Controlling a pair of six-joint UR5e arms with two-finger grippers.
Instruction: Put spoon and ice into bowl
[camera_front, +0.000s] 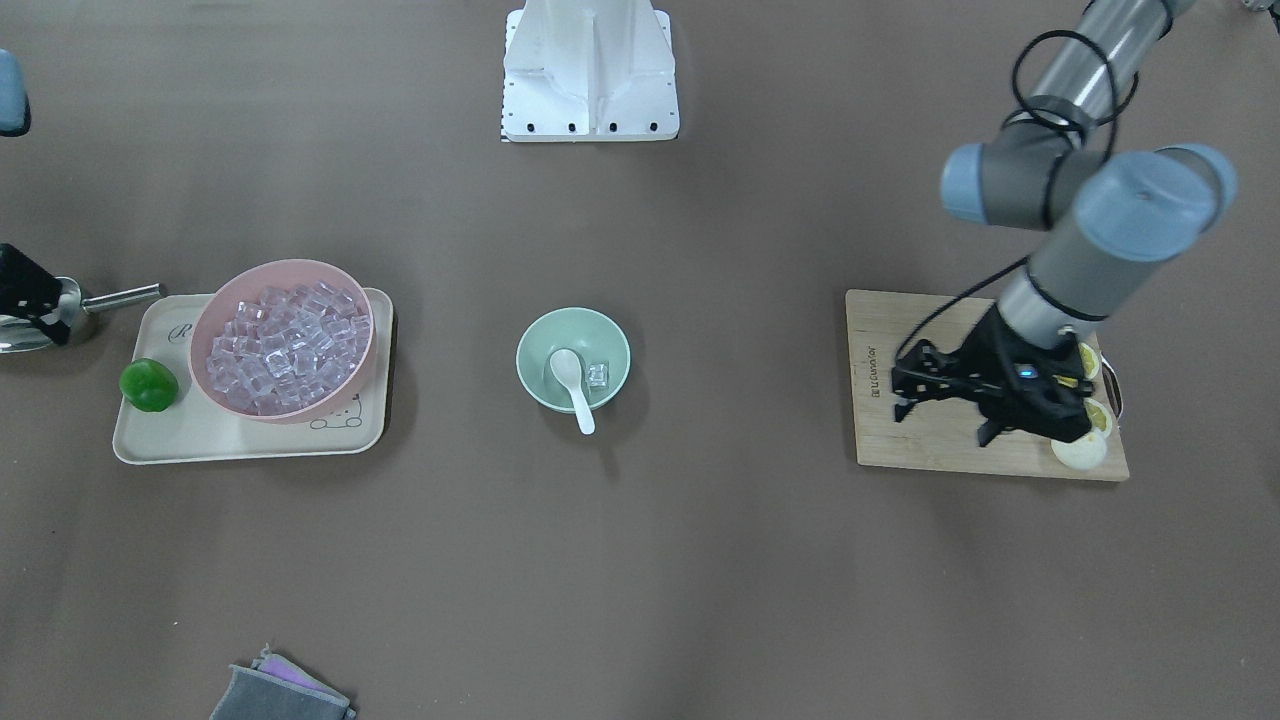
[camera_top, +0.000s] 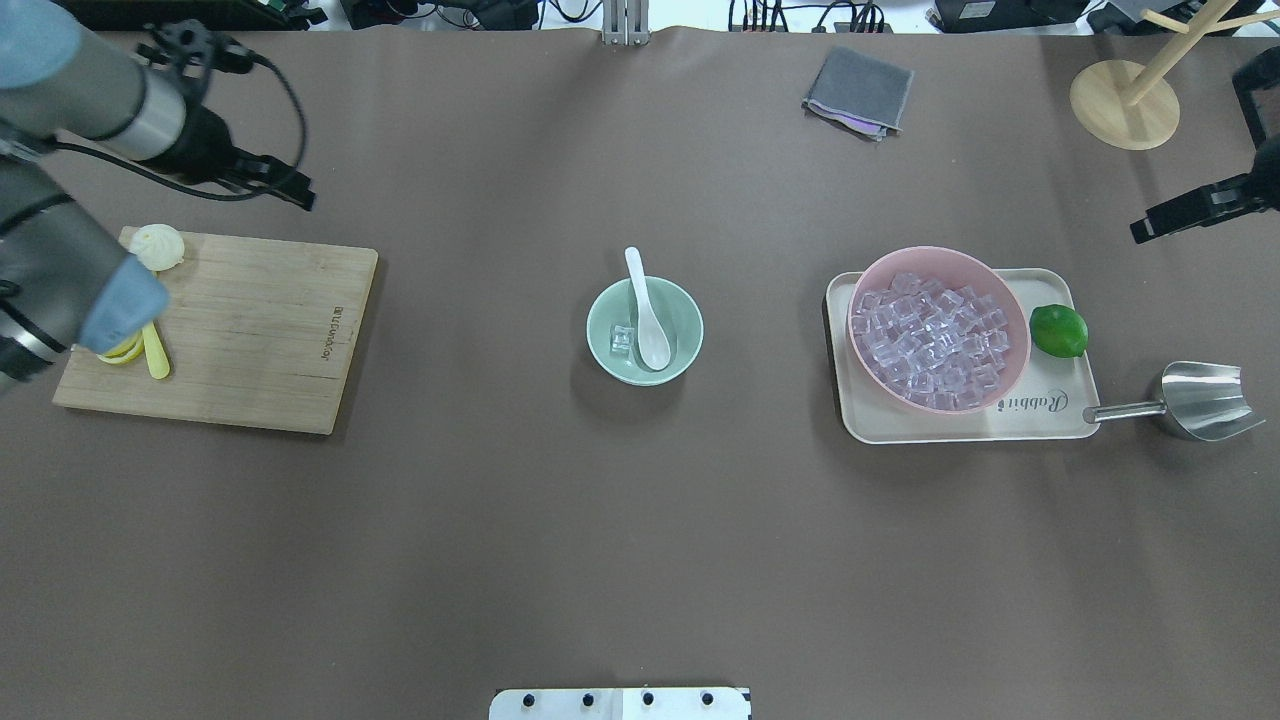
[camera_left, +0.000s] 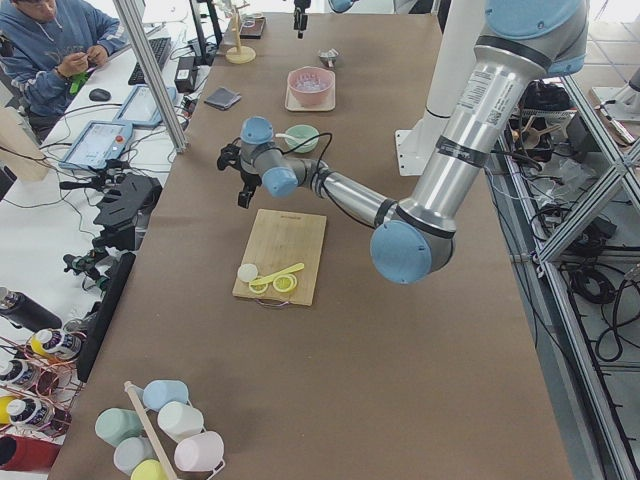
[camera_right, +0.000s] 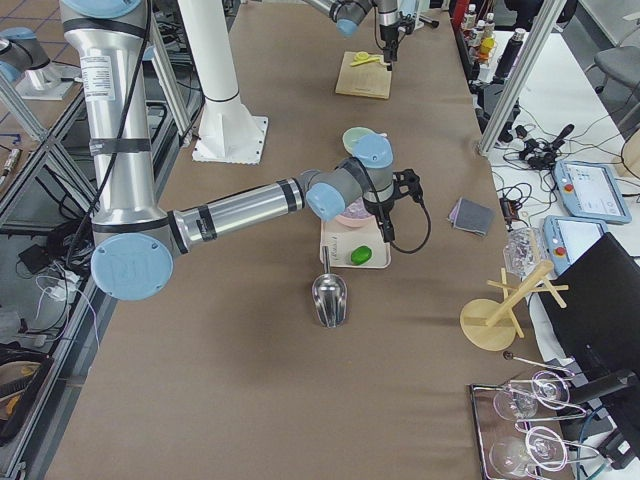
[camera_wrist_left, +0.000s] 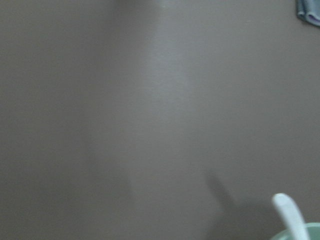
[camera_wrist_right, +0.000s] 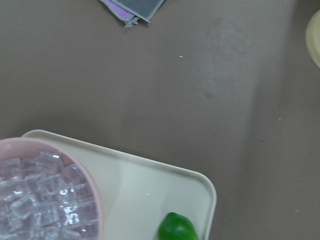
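The mint-green bowl (camera_front: 522, 362) stands at the table's middle, also in the overhead view (camera_top: 692, 312). The white spoon (camera_front: 575, 388) lies in it, head inside, handle over the rim (camera_top: 640, 285). One clear ice cube (camera_front: 597, 375) sits in the bowl beside the spoon head (camera_top: 622, 340). My left gripper (camera_front: 940, 410) hovers over the wooden cutting board, open and empty. My right gripper (camera_top: 1145, 228) is beyond the tray, cut off by the frame edge; it is open and empty. The left wrist view shows the spoon handle tip (camera_wrist_left: 290, 212).
A pink bowl (camera_top: 1012, 300) full of ice cubes and a green lime (camera_top: 1058, 331) sit on a cream tray (camera_top: 1030, 425). A steel scoop (camera_top: 1200, 400) lies beside it. The cutting board (camera_top: 260, 330) holds a yellow utensil (camera_top: 155, 352). A grey cloth (camera_top: 858, 90) lies at the front left in the front view.
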